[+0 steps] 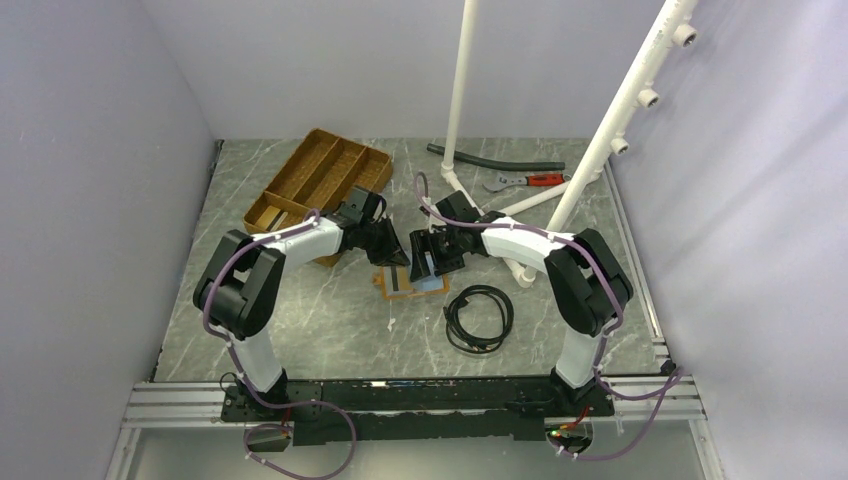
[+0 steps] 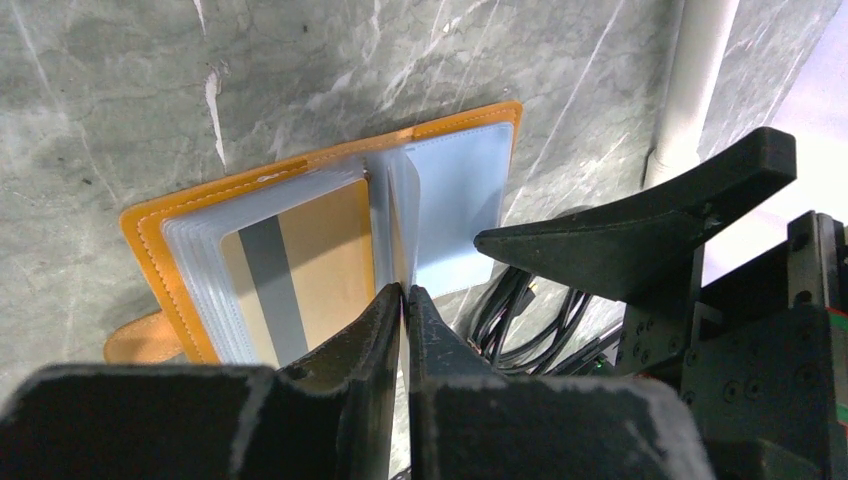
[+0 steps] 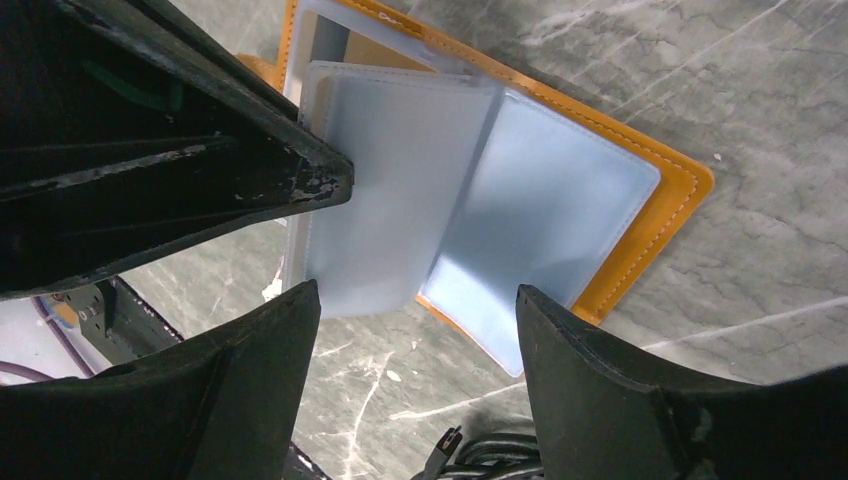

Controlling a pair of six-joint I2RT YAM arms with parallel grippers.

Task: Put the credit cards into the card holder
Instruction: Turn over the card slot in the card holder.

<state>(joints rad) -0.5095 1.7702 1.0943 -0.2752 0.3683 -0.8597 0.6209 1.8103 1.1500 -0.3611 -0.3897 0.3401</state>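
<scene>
The orange card holder (image 1: 384, 284) lies open on the marble table between both grippers. In the left wrist view its orange cover (image 2: 150, 225) frames a stack of clear sleeves. A tan credit card (image 2: 300, 270) with a grey stripe sits in the top left sleeve. My left gripper (image 2: 403, 295) is shut on the edge of one clear sleeve (image 2: 400, 200), holding it upright at the spine. My right gripper (image 3: 415, 310) stands open just above the holder's near edge, with nothing between its fingers. The pale blue sleeves (image 3: 400, 180) fan out under it. Other cards are in the wooden tray's left compartment.
A brown wooden compartment tray (image 1: 320, 180) sits at the back left. A coiled black cable (image 1: 480, 317) lies just right of the holder. White pipes (image 1: 610, 130), a black hose (image 1: 495, 160) and a red-handled wrench (image 1: 525, 181) are at the back right.
</scene>
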